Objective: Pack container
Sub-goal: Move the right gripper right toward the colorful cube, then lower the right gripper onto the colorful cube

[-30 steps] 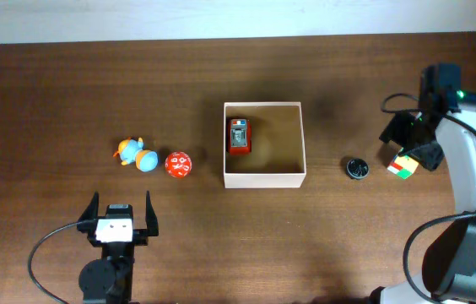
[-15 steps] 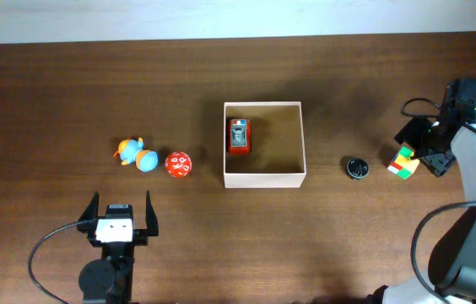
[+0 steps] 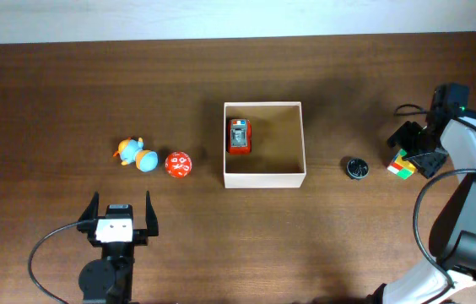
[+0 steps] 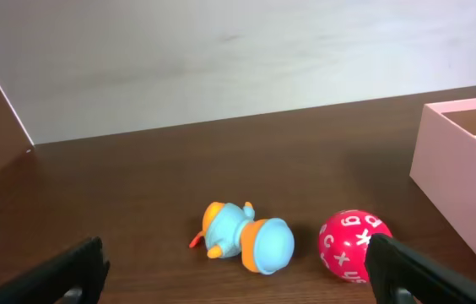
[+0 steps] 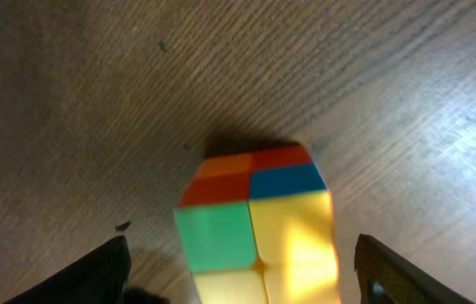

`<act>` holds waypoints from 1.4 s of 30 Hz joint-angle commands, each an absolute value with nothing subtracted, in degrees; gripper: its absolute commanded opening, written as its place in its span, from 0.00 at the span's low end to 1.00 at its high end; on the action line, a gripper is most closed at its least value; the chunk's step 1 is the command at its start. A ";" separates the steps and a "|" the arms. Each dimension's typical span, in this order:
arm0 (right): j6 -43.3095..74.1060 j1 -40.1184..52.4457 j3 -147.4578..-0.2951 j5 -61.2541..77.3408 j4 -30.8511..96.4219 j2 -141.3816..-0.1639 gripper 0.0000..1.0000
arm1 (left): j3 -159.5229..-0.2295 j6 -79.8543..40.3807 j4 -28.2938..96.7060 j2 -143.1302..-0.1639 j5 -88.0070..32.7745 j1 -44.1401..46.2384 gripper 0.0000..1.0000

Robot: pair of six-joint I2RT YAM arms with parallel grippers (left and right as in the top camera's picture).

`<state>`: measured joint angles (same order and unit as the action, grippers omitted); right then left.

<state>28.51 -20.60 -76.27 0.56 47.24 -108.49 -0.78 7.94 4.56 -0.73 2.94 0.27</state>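
Note:
The container [image 3: 264,177] is a square white-walled box with a tan inside at the table's middle; a red toy car [image 3: 238,136] lies in its left part. Its pale wall also shows in the left wrist view [image 4: 462,177]. A colourful cube [image 3: 402,165] lies at the far right. My right gripper [image 3: 417,150] is open just over it; in the right wrist view the cube [image 5: 259,224] sits between the spread fingers [image 5: 242,279]. My left gripper [image 3: 120,221] is open and empty near the front edge, in front of a blue-orange duck toy [image 4: 248,238] and a red lettered ball [image 4: 352,245].
A small black round object [image 3: 356,168] lies between the container and the cube. The duck toy [image 3: 134,154] and the red ball [image 3: 178,164] lie left of the container. A pale wall runs along the table's far edge.
My right gripper swung out to the right, then came back left and settled over the cube. The cube, the container and the left arm have stayed put.

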 commanded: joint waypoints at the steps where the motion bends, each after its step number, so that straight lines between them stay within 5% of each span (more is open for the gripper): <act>1: 29.02 -21.08 -75.85 0.40 46.39 -110.54 0.79 | -0.51 8.69 4.60 -0.40 2.31 0.49 0.99; 32: 29.26 -21.08 -75.83 -0.49 43.90 -114.78 0.79 | -0.51 8.69 4.60 -0.40 2.31 0.49 0.99; 42: 29.26 -21.08 -75.83 -0.45 43.35 -114.80 0.59 | -0.54 8.69 4.60 -0.40 2.31 0.49 0.99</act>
<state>28.73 -20.60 -76.27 0.10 43.59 -114.39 -0.78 7.94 4.56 -0.73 2.94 0.27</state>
